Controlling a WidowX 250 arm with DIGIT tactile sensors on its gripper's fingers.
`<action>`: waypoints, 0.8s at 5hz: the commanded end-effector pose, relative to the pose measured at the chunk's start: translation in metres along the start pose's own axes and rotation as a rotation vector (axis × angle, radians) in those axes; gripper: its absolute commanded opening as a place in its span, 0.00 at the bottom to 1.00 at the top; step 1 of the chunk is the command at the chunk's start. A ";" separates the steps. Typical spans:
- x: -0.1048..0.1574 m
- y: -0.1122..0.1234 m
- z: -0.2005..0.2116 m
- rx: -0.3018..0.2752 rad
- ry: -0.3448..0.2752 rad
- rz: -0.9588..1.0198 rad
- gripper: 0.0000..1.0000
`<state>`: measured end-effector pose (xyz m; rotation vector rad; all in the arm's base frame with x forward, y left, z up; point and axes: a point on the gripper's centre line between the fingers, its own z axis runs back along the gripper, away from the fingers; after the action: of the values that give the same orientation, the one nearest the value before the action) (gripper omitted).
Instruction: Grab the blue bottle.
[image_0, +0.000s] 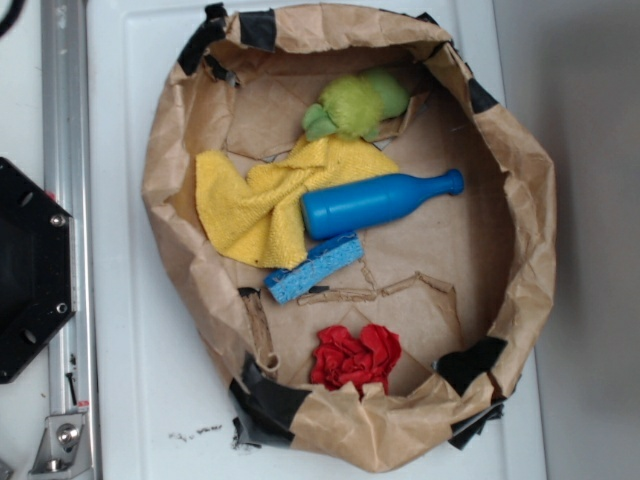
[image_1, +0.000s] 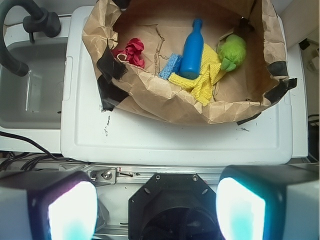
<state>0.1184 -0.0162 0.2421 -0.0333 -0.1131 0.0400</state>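
Well apart — pincer (image_1: 157, 207) wide open, empty; blue bottle (image_0: 378, 203) lying mid-basin, neck side clear.

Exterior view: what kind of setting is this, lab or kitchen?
Likely a lab tabletop rig, not a real kitchen: a taped brown paper basin holding test items sits on a white plastic platform, with a metal rail alongside. The wrist view also shows a small sink beside it.

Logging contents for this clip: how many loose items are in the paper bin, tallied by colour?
Blue: 2, the blue bottle and a blue sponge
Yellow: 1, a yellow cloth
Green: 1, a green plush toy
Red: 1, a red crumpled item
Total: 5, all inside the brown paper bin
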 end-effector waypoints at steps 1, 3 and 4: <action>0.000 0.000 0.000 0.000 0.000 0.000 1.00; 0.084 0.019 -0.073 0.097 -0.063 -0.114 1.00; 0.099 0.034 -0.091 0.089 -0.009 -0.034 1.00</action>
<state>0.2177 0.0110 0.1461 0.0494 -0.0670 -0.0013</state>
